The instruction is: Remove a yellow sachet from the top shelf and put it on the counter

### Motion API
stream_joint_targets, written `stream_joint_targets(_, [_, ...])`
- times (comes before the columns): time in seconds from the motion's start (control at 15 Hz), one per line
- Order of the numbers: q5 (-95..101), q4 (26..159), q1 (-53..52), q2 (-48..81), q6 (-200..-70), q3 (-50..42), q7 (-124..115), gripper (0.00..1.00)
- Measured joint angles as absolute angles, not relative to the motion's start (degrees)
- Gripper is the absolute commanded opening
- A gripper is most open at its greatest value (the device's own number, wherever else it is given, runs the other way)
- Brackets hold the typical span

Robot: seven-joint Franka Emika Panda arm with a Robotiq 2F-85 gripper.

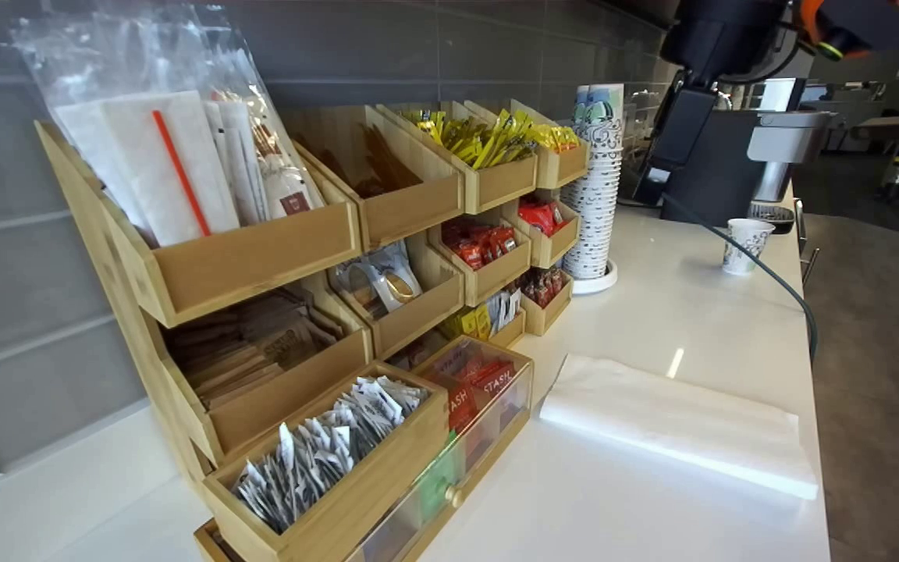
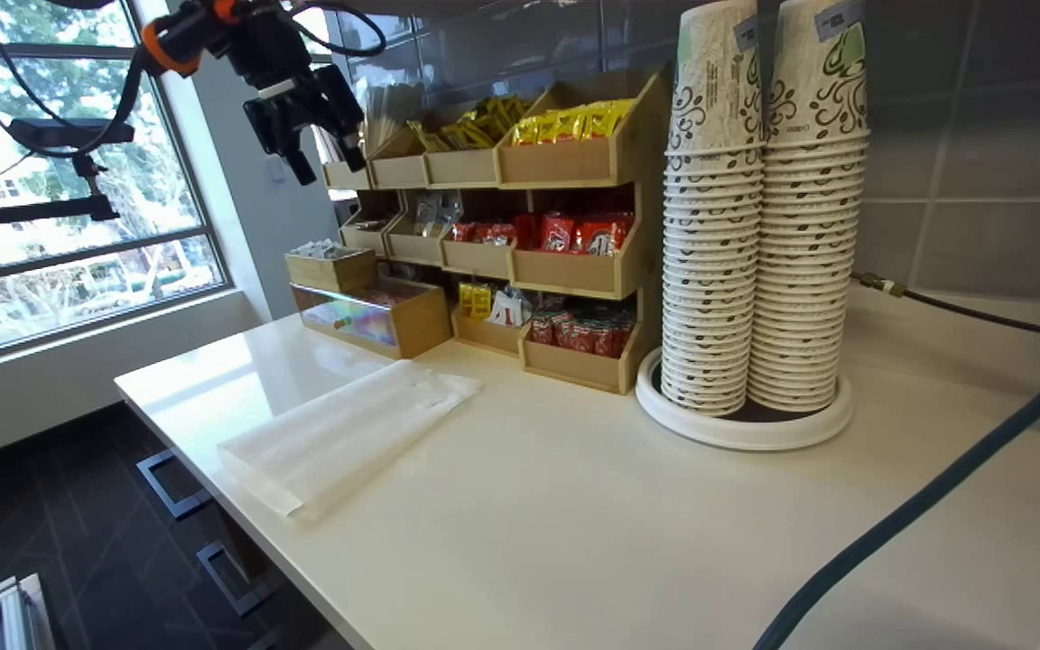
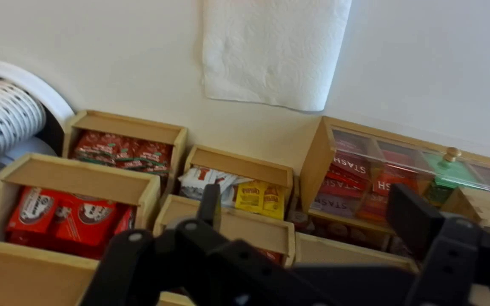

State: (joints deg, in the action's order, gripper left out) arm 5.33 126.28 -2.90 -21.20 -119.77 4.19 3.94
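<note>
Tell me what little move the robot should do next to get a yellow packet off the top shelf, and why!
I'd probably ease the open tool toward the yellow sachets on the top shelf. It is empty and hangs apart from them in both exterior views, and the wrist view shows lower bins between its fingers, not those sachets.

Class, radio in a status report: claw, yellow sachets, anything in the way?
Claw open, empty. Yellow sachets up on the top shelf. Folded white paper towel flat on the counter, possibly crowding the set-down spot.
</note>
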Motion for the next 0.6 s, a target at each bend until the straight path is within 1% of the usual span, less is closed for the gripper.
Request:
stream_joint_targets(0.4, [1.4, 128.1, -6.8, -21.2, -131.1, 1.0, 19.9, 1.00])
stream_joint_targets(0.6, [-0.2, 128.4, -7.7, -21.0, -132.7, -0.3, 23.8, 1.00])
